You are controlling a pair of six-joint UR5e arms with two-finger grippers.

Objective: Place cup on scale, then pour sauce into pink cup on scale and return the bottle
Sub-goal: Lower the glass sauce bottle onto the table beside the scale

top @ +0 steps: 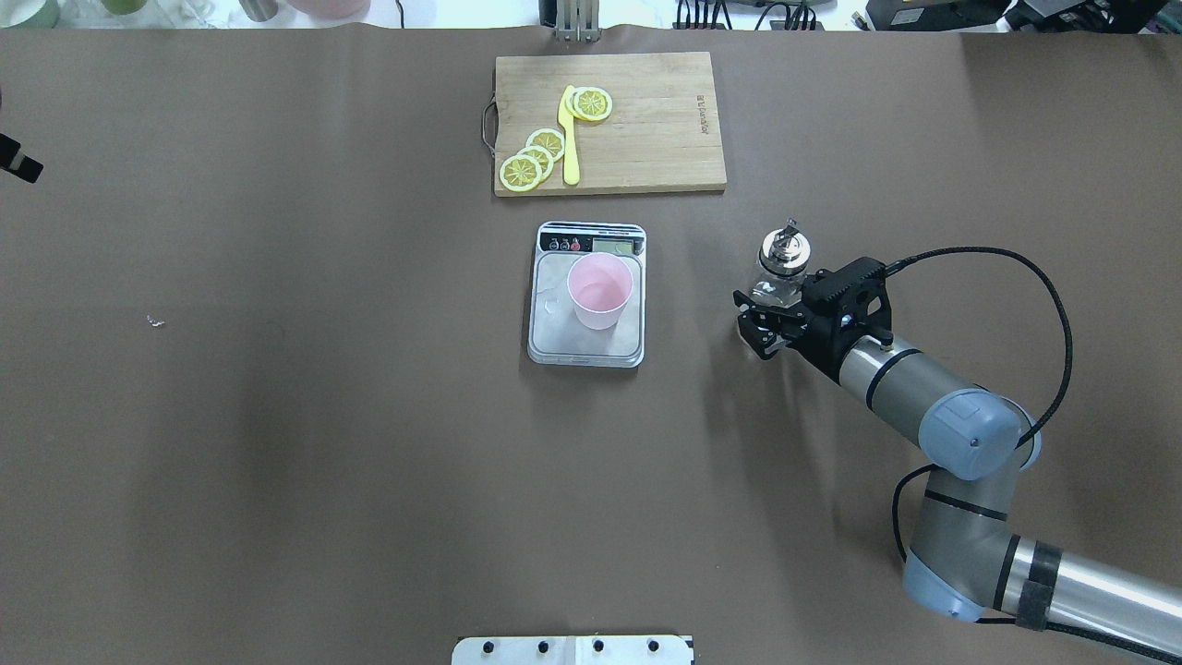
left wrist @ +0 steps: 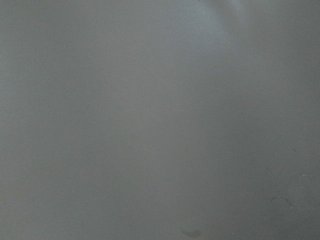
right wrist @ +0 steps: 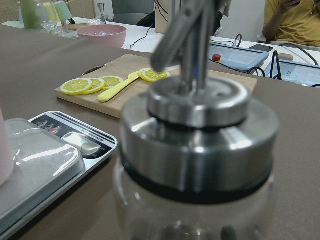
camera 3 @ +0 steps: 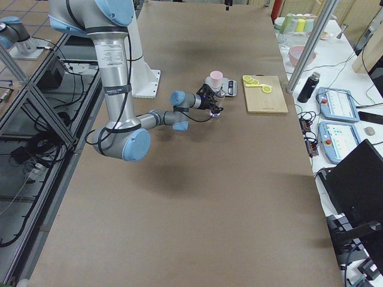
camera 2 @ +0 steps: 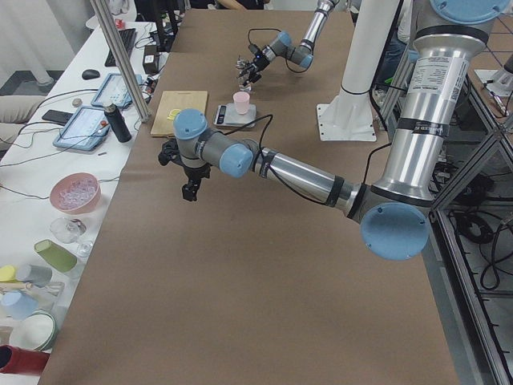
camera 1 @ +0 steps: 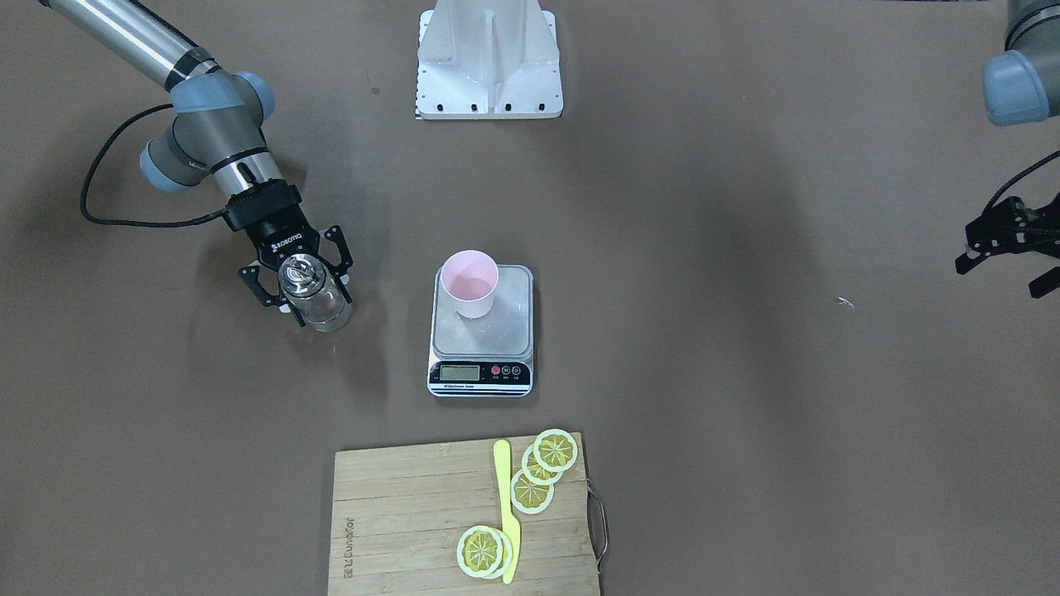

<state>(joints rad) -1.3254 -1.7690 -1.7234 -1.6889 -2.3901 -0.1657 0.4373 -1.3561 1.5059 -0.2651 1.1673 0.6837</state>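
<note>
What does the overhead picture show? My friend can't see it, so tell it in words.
The robot's right gripper grips a small glass bottle to the right of a scale with a pink cup standing on it. Beyond the scale lies a wooden cutting board with lemon slices and a yellow knife.

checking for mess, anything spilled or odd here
Possibly. Clear glints on the scale beside the cup look like spilled drops, though they could be reflections. A small white scrap also lies on the bare table.
</note>
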